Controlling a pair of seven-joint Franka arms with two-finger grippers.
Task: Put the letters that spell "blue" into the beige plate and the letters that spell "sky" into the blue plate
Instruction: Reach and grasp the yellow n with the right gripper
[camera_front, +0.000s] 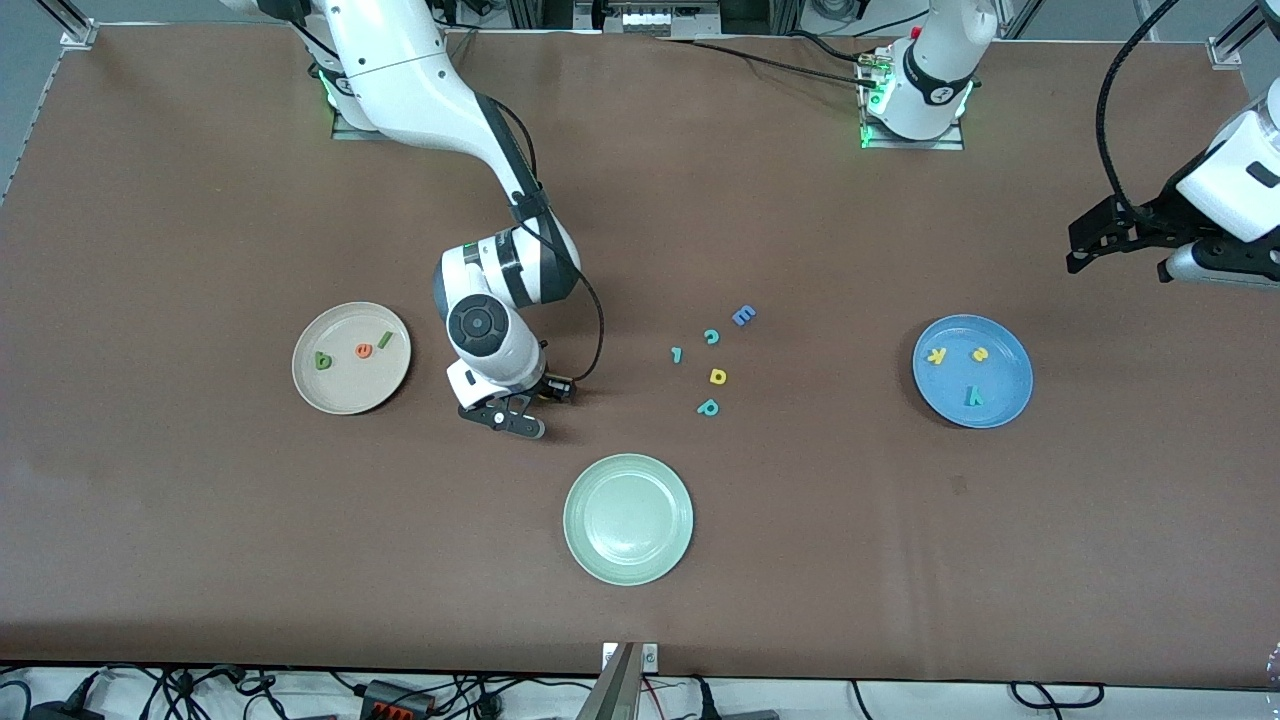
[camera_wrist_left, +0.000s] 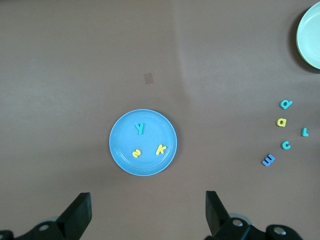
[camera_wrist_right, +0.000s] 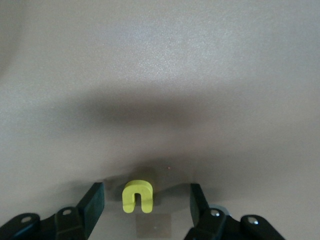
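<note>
The right gripper (camera_wrist_right: 145, 200) is low over the brown table (camera_front: 800, 560), fingers spread either side of the small yellow foam u (camera_wrist_right: 137, 196) without touching it. The left gripper (camera_wrist_left: 148, 212) waits, spread wide, above the round blue plate (camera_wrist_left: 120, 150).

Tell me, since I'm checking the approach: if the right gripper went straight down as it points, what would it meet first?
Most likely the yellow u, lying on the table between the right gripper's open fingers; depth is unclear, so the fingertips may touch the table around it first.
</note>
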